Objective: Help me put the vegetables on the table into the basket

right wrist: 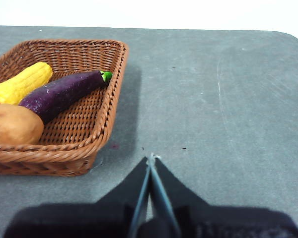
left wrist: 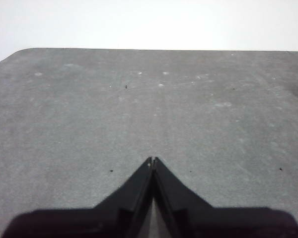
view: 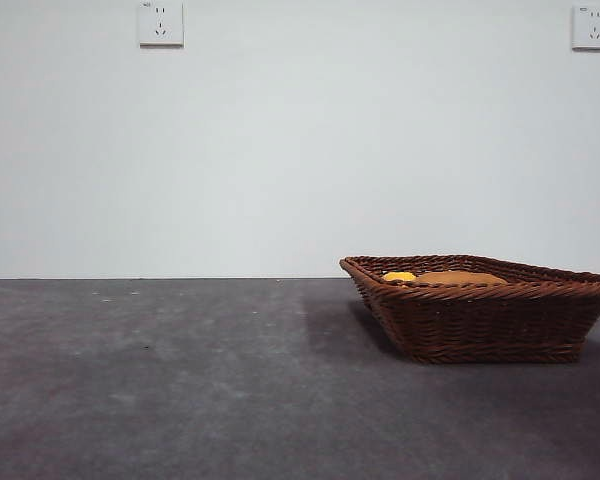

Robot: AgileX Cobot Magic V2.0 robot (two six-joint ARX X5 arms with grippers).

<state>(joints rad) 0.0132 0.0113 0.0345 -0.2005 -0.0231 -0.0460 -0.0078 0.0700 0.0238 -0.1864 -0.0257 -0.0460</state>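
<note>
The brown wicker basket (view: 480, 325) (right wrist: 102, 111) stands on the dark grey table (view: 180, 380) at the right. Three vegetables lie inside it: a tan potato (right wrist: 12, 126) (view: 458, 278), a bumpy yellow one (right wrist: 21, 83) (view: 399, 276) and a dark purple eggplant (right wrist: 64, 93) with a green stem. In the front view the rim hides the eggplant. My right gripper (right wrist: 151, 159) is shut and empty, hovering over bare table beside the basket. Over bare table (left wrist: 149, 109), my left gripper (left wrist: 152, 160) is shut and empty too. Neither arm shows in the front view.
A white wall with two power sockets (view: 160, 24) (view: 593, 27) stands behind the table. The table's far edge and a rounded corner (left wrist: 20, 52) show in the left wrist view.
</note>
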